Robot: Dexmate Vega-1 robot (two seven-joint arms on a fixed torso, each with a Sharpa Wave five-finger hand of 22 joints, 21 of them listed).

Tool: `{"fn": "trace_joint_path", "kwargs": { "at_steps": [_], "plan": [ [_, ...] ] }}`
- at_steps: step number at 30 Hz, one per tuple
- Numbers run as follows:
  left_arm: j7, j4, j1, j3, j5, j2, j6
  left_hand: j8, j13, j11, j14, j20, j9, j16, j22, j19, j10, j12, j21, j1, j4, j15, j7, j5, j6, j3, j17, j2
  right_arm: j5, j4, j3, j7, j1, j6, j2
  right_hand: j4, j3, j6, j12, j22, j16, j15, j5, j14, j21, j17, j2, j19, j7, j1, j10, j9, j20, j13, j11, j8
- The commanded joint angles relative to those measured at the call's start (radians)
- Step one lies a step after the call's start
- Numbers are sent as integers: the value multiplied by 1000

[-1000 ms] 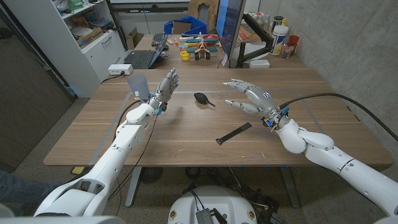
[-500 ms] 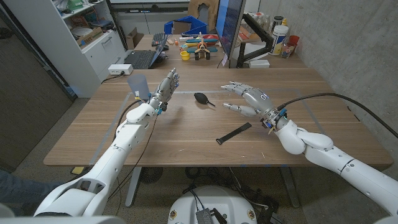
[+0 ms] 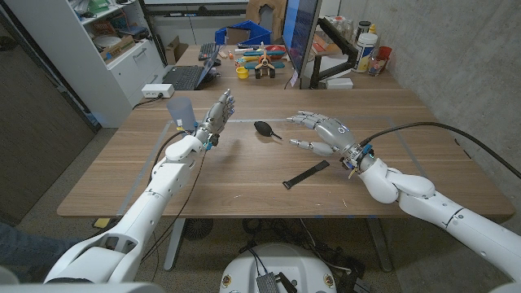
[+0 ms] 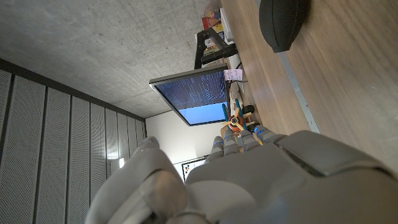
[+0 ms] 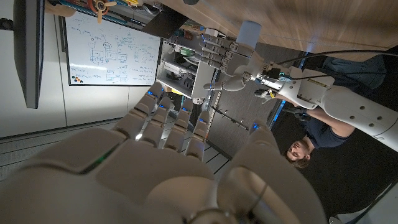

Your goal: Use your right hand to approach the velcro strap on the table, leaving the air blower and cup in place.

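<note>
Since a second ago the right hand (image 3: 324, 133) has slid a little toward the robot's left over the table (image 3: 407, 175), while the strap, the blower, the cup and the left hand have stayed where they were. From the head camera the right hand hovers with its fingers spread and holding nothing, between the air blower (image 3: 265, 129) and the velcro strap (image 3: 307, 174), the strap lying flat on the wood just on the robot's side of the hand and apart from it. The left hand (image 3: 216, 116) stands raised with fingers straight and close together, empty, just beside the pale blue cup (image 3: 181, 111). The strap looks thin, light and limp, so it will likely flop and cling flat to the wood; a pinch at one end, lifting an edge first, seems the surest hold, and the fuzzy face should not be slippery. From the left wrist camera the palm side of the left hand (image 4: 249, 180) shows, its fingers reaching side by side toward a monitor (image 4: 193, 96), with the dark blower (image 4: 283, 22) on the wood beyond. From the right wrist camera the right hand (image 5: 180, 168) shows its fingers fanned apart with nothing in them; across the table the left hand (image 5: 225, 53) stands by the cup (image 5: 250, 31), and a person (image 5: 311, 140) sits beyond the arm.
</note>
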Motion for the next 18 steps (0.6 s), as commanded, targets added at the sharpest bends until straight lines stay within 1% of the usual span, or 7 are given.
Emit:
{"fn": "trace_joint_path", "kwargs": {
  "at_steps": [1,9,10,18],
  "plan": [
    [12,-15,18,-4,-3,-1,-3,-1,6,3,-12,2,3,6,4,-32,-5,6,-1,9,-3,-2,-1,7,7,-4,5,4,-43,-23,-25,29,4,-44,-24,-5,4,7,-6,5,1,-99,5,-2,-6,2,1,3,5,9,8,2,-20,6,-4,-2],
    [16,-27,24,-5,-4,4,-2,-1,6,-1,-11,3,3,6,4,-32,-5,5,-1,10,-3,-3,-1,7,8,-6,5,5,-48,-18,-42,43,17,-38,-26,-4,4,7,-6,5,1,-98,7,-3,-10,2,4,2,7,9,9,2,-15,6,1,-2],
    [16,-27,24,-5,-3,5,-2,-1,6,0,-12,3,3,6,4,-32,-5,6,-1,10,-3,-2,-2,7,8,-6,5,5,-49,-18,-43,44,18,-39,-26,-4,4,8,-6,5,1,-98,7,-3,-11,3,4,2,7,8,8,2,-15,6,-3,-2],
    [17,-25,23,-8,-7,4,-6,-1,6,0,-12,3,3,6,5,-33,-5,5,-1,11,-3,-2,-1,7,8,-7,5,5,-55,-24,-49,49,16,-54,-30,-4,4,8,-7,5,0,-98,9,-6,-16,3,6,1,8,8,7,2,-13,6,1,-2]
  ]
}}
